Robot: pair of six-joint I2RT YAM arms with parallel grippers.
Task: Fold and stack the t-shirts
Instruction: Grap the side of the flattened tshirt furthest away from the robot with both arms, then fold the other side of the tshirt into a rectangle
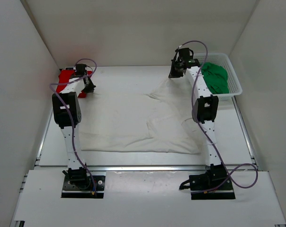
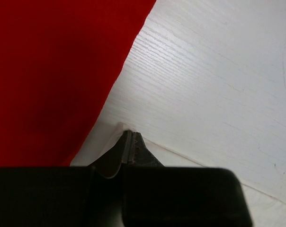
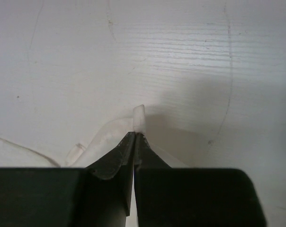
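left gripper (image 2: 129,136) clenched, fingertips pinching a raised edge of the plain white soft cloth short-sleeved t-shirt (image 1: 133,125); the cloth peaks just ahead of the tips and runs back under the jaws on both sides; bright red soft cloth t-shirt (image 2: 48,71) lies flat just left of and ahead of the left jaws on the white wood-grain table (image 2: 214,71), its edge meets the white cloth, cannot tell if it overlaps; bare table ahead and right of those jaws; right gripper (image 3: 135,136) also clenched, grasping a fold of the same white t-shirt, a small tab of cloth sticks out just past the tips, more white cloth trails behind and left of the jaws, table ahead; in the top view the white t-shirt is spread wrinkled between the two grippers and back toward the arm bases, with a ridge rising toward the right jaws; green soft cloth t-shirt (image 1: 215,78) sits crumpled inside the white plastic mesh basket (image 1: 236,78), just right of the right jaws in the top view, apart from them
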